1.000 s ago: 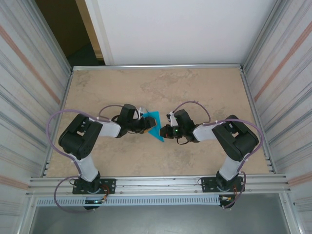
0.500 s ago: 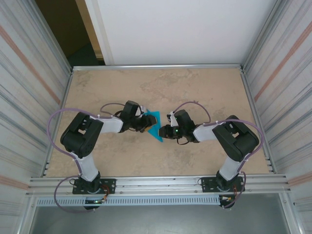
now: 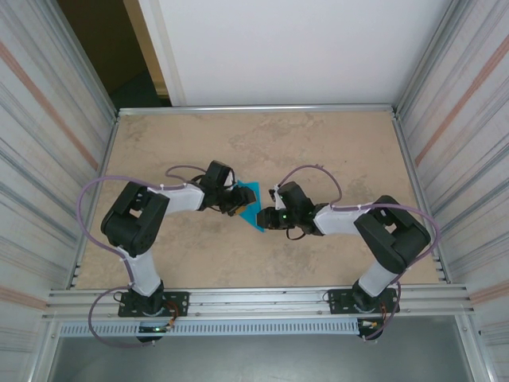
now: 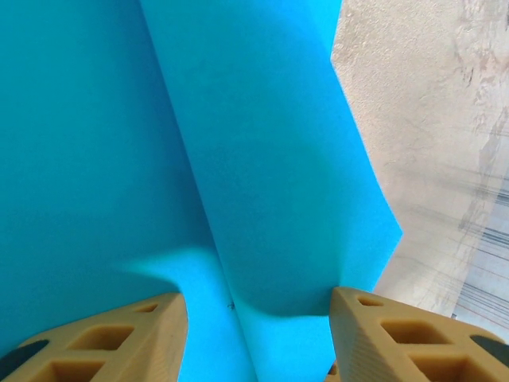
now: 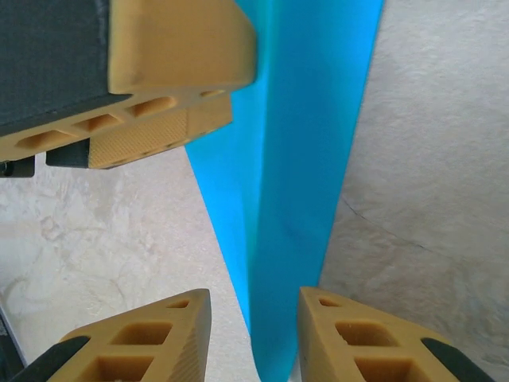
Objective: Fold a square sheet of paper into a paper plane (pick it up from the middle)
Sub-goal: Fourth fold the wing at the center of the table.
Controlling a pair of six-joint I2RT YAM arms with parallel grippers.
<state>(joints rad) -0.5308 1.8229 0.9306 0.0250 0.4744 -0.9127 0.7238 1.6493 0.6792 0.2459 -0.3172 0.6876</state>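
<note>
Left claw [image 4: 256,338]: jaws part-way apart, straddling a folded flap; one finger touching the flap's edge, a gap at the other; no firm pinch to be made out.
Right claw [image 5: 253,338]: jaws narrowly apart, astride the end of a thin band; paper hard against one finger, bare table showing beside the other; not clamped.
Blue paper [image 3: 252,195]: directly ahead of both claws, lodged between them over the table [image 3: 318,151]; folded into overlapping layers, not yet a dart.
Long axis: from the right claw, straight ahead out of the jaw gap, running on past the left claw's finger [image 5: 171,48]; from the left claw, ahead and leaning a little to one side, crease leading away from the gap.
Nearer arm: neither clearly; both tips at the paper, facing each other across it; broad part ahead of the left claw, only the thin end at the right.
Coming move, as a judgement: probably a fresh bite by the right claw on the band, or a press along the crease; hinges on keeping the band centred in the gap and in line with the fingers.
Risk: a bite off that axis likely to skew the crease or drag the sheet away from the left claw.
</note>
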